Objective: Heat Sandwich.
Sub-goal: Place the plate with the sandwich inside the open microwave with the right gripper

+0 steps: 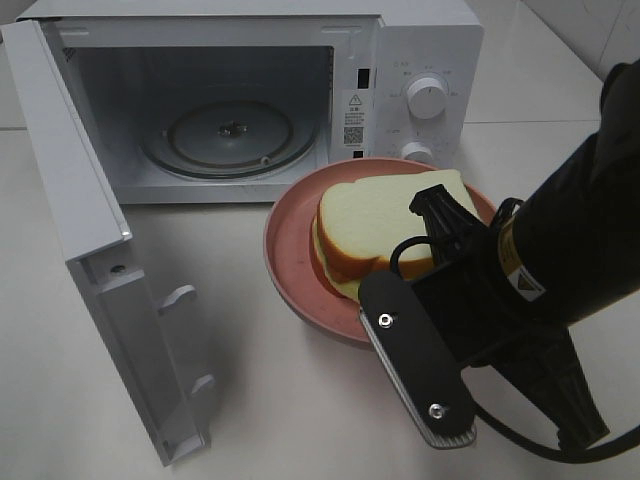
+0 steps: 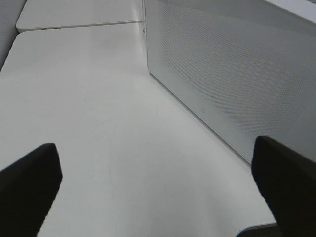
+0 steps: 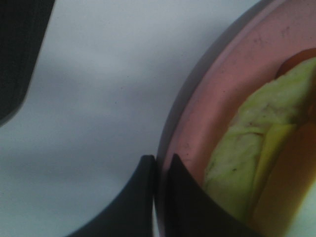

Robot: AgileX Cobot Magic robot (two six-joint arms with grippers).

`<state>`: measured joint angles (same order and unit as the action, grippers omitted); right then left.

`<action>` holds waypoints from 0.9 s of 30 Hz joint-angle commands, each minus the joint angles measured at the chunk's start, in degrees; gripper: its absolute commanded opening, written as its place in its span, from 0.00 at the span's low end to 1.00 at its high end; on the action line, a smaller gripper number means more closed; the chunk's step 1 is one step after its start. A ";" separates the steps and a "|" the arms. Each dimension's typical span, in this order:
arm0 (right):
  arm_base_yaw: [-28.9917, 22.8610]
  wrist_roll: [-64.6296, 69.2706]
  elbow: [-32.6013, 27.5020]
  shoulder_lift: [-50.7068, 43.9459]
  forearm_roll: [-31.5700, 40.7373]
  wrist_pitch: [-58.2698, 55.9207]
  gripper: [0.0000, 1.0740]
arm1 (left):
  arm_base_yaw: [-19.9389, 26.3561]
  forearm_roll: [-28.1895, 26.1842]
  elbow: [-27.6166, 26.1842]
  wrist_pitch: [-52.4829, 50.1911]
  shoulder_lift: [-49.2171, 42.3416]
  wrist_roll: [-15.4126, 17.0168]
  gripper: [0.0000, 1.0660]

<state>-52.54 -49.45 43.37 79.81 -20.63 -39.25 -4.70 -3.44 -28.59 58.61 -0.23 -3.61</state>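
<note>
- sandwich [image 1: 385, 222] on pink plate [image 1: 292, 250], frame centre, before open microwave [image 1: 430, 45].
- Likely soft, light, squashable: carry by plate rim, not bread.
- right jaws pinch plate rim; left jaws spread, empty.

The right gripper [image 3: 159, 183] pinches the rim of the pink plate [image 3: 207, 94], its 2 dark fingertips [image 3: 139, 200] nearly meeting, 1 outside the rim and 1 inside it. On the plate lies the sandwich [image 3: 247, 148], its pale yellow-green filling just beside the inner fingertip. Beyond the rim is the white tabletop [image 3: 98, 98], and a blurred dark shape [image 3: 17, 49] sits at the frame's edge.
</note>
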 commanded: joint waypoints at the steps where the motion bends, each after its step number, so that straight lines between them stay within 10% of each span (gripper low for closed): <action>1: 2.01 -9.51 0.00 -0.46 2.52 3.50 0.00 | -0.29 0.17 -0.34 -0.29 -1.49 0.00 0.97; 27: 12.61 -39.76 0.00 -0.46 13.35 4.53 0.00 | -0.29 0.17 -0.34 -0.29 -1.49 0.00 0.97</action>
<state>-40.22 -88.46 43.37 79.81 -7.68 -36.04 -4.70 -3.44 -28.59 58.61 -0.23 -3.61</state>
